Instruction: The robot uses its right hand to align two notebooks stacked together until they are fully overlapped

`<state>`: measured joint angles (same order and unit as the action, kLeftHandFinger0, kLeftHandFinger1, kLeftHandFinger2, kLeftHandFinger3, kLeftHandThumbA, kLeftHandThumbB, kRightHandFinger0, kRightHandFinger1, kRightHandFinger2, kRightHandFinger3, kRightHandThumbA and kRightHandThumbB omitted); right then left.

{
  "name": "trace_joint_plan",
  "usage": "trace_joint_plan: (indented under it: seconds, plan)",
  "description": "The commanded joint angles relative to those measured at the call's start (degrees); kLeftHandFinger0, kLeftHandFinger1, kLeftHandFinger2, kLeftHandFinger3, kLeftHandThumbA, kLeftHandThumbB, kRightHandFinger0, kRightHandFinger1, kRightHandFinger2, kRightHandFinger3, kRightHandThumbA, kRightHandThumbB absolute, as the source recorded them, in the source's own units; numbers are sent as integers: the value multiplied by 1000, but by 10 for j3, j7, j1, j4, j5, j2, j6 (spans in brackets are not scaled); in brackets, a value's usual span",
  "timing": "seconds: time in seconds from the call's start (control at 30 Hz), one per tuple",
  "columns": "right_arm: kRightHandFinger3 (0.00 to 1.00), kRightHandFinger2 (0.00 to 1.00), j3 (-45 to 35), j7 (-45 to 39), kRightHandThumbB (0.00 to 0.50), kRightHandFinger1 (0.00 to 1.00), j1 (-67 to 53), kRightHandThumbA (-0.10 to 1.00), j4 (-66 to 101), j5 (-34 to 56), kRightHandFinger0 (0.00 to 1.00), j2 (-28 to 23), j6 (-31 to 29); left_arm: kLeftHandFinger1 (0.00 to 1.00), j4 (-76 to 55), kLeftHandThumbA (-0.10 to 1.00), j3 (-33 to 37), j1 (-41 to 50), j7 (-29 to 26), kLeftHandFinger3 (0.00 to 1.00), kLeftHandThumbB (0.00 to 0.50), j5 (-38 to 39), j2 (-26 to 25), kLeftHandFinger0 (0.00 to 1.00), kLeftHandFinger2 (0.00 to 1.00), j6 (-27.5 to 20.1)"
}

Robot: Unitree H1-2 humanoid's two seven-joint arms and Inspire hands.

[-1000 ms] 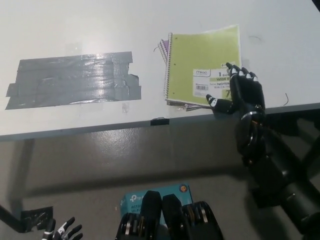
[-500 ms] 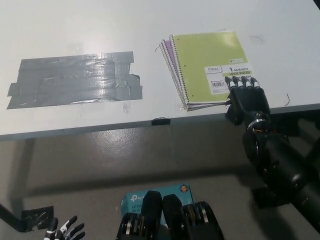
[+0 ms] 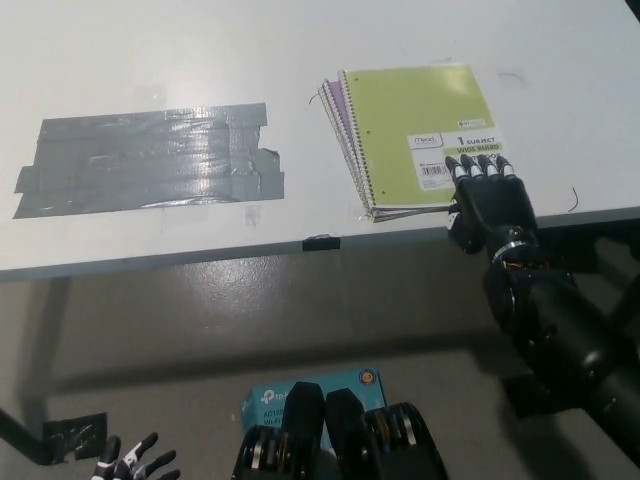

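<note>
two notebooks [image 3: 415, 130], two robot hands [image 3: 488, 200]

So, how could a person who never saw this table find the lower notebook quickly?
On the white table, go right from the grey tape patch to the green notebook under the black right hand. The lower notebook is purple, only a thin strip showing along the green one's left, spiral side.

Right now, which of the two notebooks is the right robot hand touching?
The green notebook on top: the black right robot hand rests on its near right corner. The purple notebook underneath only peeks out along the left edge.
</note>
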<state>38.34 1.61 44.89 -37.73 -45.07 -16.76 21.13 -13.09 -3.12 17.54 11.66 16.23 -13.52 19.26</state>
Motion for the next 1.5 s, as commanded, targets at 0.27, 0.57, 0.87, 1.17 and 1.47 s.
trace_joint_plan:
  seconds: [0.27,0.57,0.87,1.17,1.47]
  plan:
    - [1000,1000,33,-57,368,1000,-27,1000,-4,-23,1000,-68,-85,910,-7,1000,0,8,19,1000,500,-2,-10,1000,891,-22]
    - [1000,1000,50,-51,390,1000,-37,1000,-14,-44,1000,-83,-119,900,-11,1000,-1,10,15,1000,500,-10,-11,1000,893,-12]
    - [1000,1000,50,-67,383,1000,-40,1000,8,-50,1000,-59,-118,912,-11,1000,-1,11,20,1000,500,-11,-11,1000,905,-16]
    - [1000,1000,51,-79,381,1000,-23,1000,10,-66,1000,-47,-102,907,-15,1000,-1,12,21,1000,500,-10,-10,1000,889,-15]
    - [1000,1000,43,-81,394,1000,-6,1000,-10,-70,1000,-54,-104,911,-10,1000,-2,15,26,1000,500,-7,-10,1000,899,-23]
